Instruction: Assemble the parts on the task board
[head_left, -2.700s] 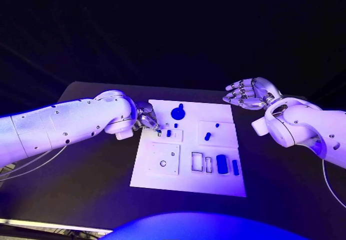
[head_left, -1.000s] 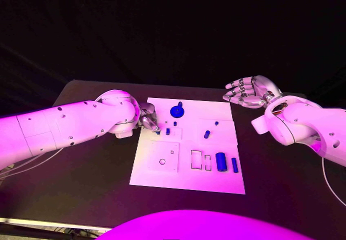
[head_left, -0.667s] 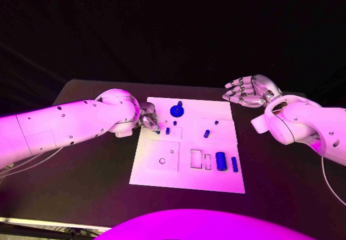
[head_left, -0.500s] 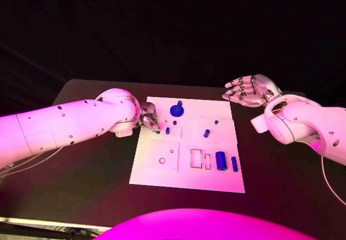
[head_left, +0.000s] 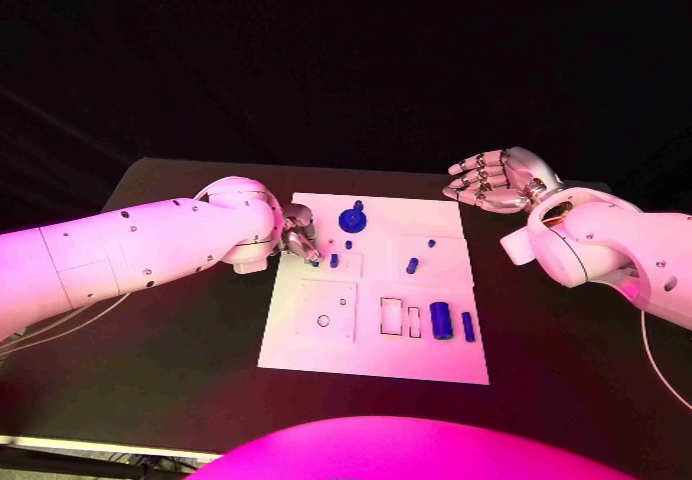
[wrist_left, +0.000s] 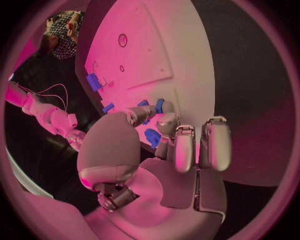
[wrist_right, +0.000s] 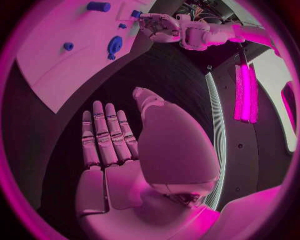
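The left hand (head_left: 299, 240) reaches over the board's (head_left: 378, 355) left edge — fingers pinching a small blue part (wrist_left: 159, 105). The right hand (head_left: 492, 182) hovers beyond the board's far right corner — part open, holding nothing.

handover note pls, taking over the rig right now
Left hand: at the board's left edge, fingertips on a small blue part; whether it grips it, can't tell.
Right hand: open, holding nothing, raised off the board's far right corner.
Parts: round knob at the far edge, pegs mid-board, two bars by the slots on the near side.
Done: can't tell. Left: slots look unfilled.
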